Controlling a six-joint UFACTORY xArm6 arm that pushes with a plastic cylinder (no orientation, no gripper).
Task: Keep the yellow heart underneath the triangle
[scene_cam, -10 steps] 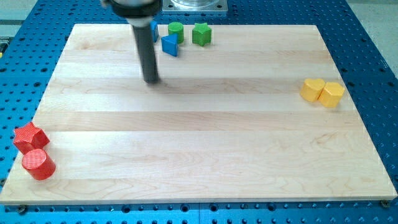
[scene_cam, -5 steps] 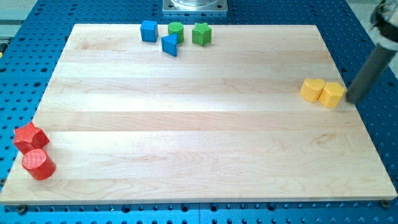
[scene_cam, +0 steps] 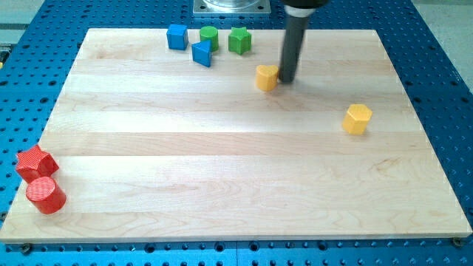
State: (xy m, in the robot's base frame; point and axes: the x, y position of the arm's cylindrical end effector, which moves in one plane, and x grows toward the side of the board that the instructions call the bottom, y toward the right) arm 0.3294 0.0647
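The yellow heart (scene_cam: 266, 77) lies on the wooden board, below and to the right of the blue triangle (scene_cam: 201, 53). My tip (scene_cam: 285, 80) is right against the heart's right side. The dark rod rises from there to the view's top. The blue triangle sits near the board's top edge, between a blue cube (scene_cam: 177, 36) and a green cylinder (scene_cam: 209, 36).
A green star block (scene_cam: 239, 40) is right of the green cylinder. A yellow hexagon block (scene_cam: 357, 118) lies at the right. A red star block (scene_cam: 35, 163) and a red cylinder (scene_cam: 46, 195) sit at the board's (scene_cam: 222, 170) lower left edge.
The yellow heart has slid from the right edge up and left toward the triangle, with my tip behind it. The yellow hexagon has shifted a little left and down.
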